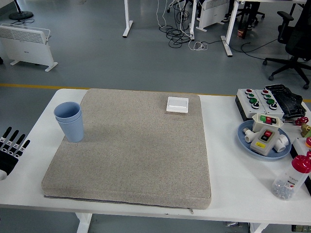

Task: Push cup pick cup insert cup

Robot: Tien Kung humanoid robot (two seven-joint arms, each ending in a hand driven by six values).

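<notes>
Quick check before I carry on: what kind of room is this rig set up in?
Probably a robotics lab or workshop in an office-type space. Standing-desk legs and loose cables sit on the bare grey floor, an office chair stands at right, and push-button control boxes lie on the white table.

Blue cups (69, 121) at mat's (131, 160) left edge, mat centre open
</notes>
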